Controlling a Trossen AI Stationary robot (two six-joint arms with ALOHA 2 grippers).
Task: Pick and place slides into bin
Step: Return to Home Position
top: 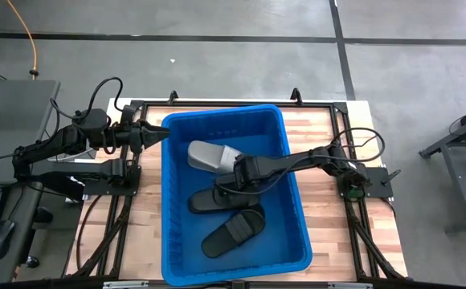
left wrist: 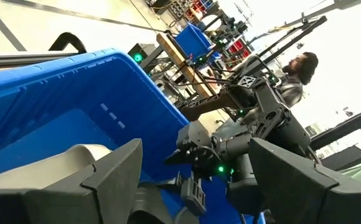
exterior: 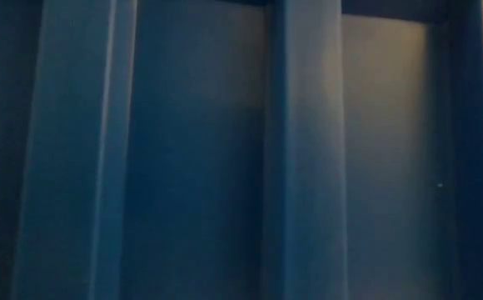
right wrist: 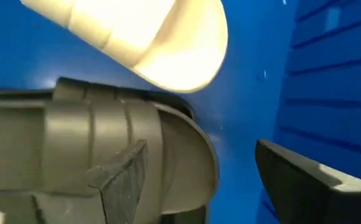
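Note:
The blue bin [top: 225, 111] stands mid-table and fills the low view [exterior: 225, 167]. In it lie a light grey slide [top: 209, 154] and two black slides [top: 213, 201] [top: 233, 231], flat on its floor. My right gripper [top: 231, 181] reaches down into the bin, open, between the grey slide and the nearer black one. In the right wrist view [right wrist: 199, 155] one finger [right wrist: 124, 177] stands over a dark slide's strap [right wrist: 106, 137], and the grey slide [right wrist: 155, 37] lies beyond. My left gripper [top: 159, 132] is open and empty at the bin's far left rim. My right gripper is open, with one finger over the dark slide's strap [right wrist: 162, 155], coming from above. Whether it touches the strap I cannot tell. The slide lies flat on the bin's floor.
The bin's walls [right wrist: 330, 74] stand close around my right gripper. The left wrist view shows the bin [left wrist: 75, 81], my right arm [left wrist: 255, 106] and a person [left wrist: 295, 71] beyond the table. Bare wooden table [top: 329, 128] shows right of the bin.

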